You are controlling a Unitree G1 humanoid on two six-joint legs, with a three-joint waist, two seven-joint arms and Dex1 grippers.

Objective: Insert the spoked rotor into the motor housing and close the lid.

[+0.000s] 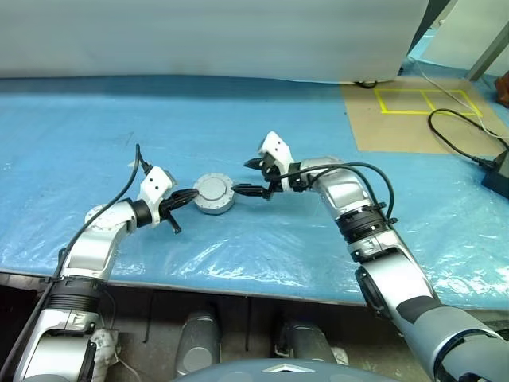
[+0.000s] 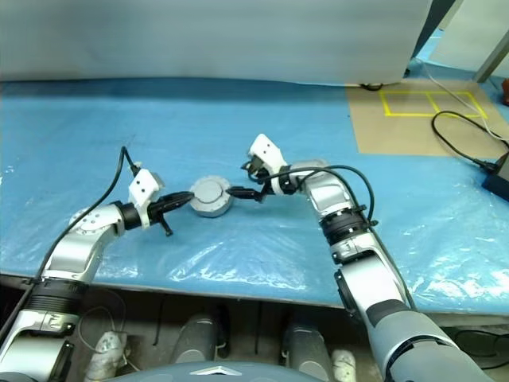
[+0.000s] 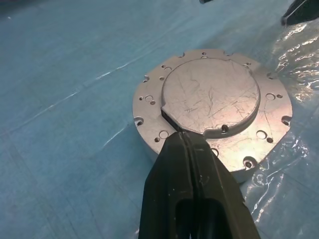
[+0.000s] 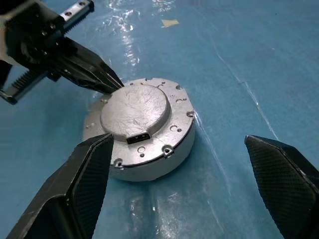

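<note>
Motor housing (image 1: 214, 194): rests on the blue plastic sheet (image 1: 238, 127), between the two grippers.
Lid (image 3: 211, 96): sits flat on top of the housing, raised centre up.
Left gripper (image 3: 185, 141): fingers pressed together, tip touching the lid's rim, holding nothing.
Right gripper (image 4: 189, 169): spread wide, empty, one finger just beside the housing.

desk: covered by a crinkled glossy blue plastic sheet (image 1: 119, 119) with bright glare patches near its front edge | far edge: pale grey-white panel (image 1: 207, 36) | far right: brown cardboard sheet (image 1: 413, 119) marked with yellow tape rectangles (image 1: 421, 101) | black cable (image 1: 461, 139) looping across it to a dark box (image 1: 497, 179)
</note>
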